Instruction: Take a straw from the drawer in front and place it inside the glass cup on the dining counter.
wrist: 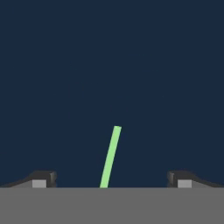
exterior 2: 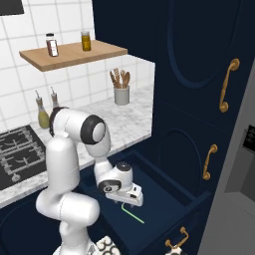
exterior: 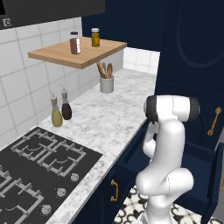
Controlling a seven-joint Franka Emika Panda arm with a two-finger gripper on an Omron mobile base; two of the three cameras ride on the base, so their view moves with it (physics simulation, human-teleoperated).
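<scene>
The drawer (exterior 2: 185,201) stands pulled out, dark navy inside. On its floor lies the thin light-green straw (exterior 2: 134,214), flat and alone. My gripper (exterior 2: 130,200) hangs just above the straw, pointing down into the drawer, open with nothing between its fingers. In the hand view the straw (wrist: 110,157) runs up from the bottom edge, slightly tilted, midway between my two fingertips (wrist: 43,178), and the gripper (wrist: 111,179) straddles it without touching. The glass cup and the dining counter are out of view.
A marbled kitchen counter (exterior: 109,118) carries a black hob (exterior: 39,166), two oil bottles (exterior: 61,110) and a crock of wooden spoons (exterior: 106,83). A wooden shelf (exterior: 61,54) holds two jars. Tall navy cabinets with brass handles (exterior 2: 226,84) rise to the right of the drawer.
</scene>
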